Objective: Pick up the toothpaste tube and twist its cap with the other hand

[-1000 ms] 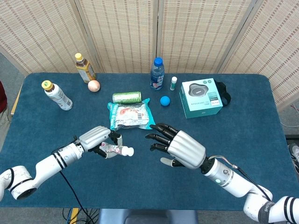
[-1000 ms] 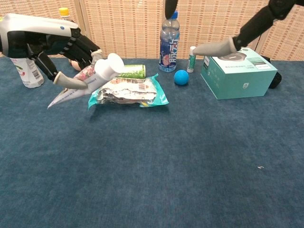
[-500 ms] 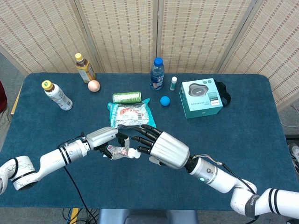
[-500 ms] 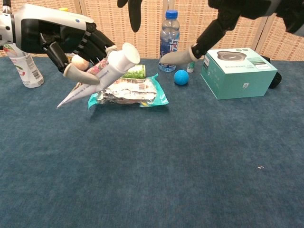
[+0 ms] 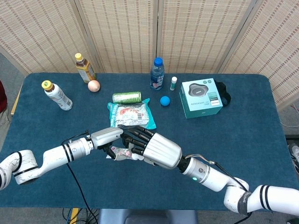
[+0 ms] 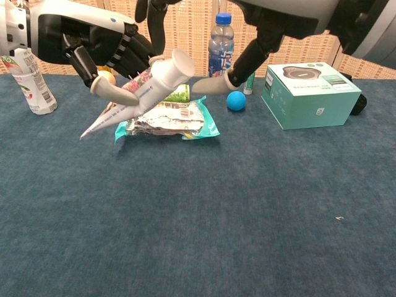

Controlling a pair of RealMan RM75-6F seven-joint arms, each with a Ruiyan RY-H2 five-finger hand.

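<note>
1. Hanging in the air above the counter (image 6: pixel 247 216), the toothpaste tube (image 6: pixel 127 106) is tilted, its white cap (image 6: pixel 175 67) raised toward the right robot hand and its flat crimped end pointing down and away.
2. The left robot hand (image 6: pixel 93 46) holds the tube around its middle, fingers wrapped over the top and the thumb pressed beneath it.
3. The right robot hand (image 5: pixel 152 148) sits just beside the cap end, its dark fingers (image 5: pixel 135 140) spread and reaching over the cap; the chest view shows its thumb apart from the cap, and whether any finger touches the cap cannot be told. It has hold of nothing that can be seen.
4. Directly beyond both hands, a silvery snack packet (image 5: pixel 130 115) with teal edges lies flat on the counter, with a green can (image 5: pixel 126 97) on its side just behind it.
5. Farther beyond the right robot hand stand a blue-capped water bottle (image 5: pixel 157 74), a small white tube (image 5: pixel 174 83), and a blue ball (image 5: pixel 164 100); a teal box (image 5: pixel 201 97) lies off to its outer side.
6. Well beyond the left robot hand stand two bottles (image 5: pixel 56 94) (image 5: pixel 85 67) and a peach-coloured ball (image 5: pixel 94 86).
</note>
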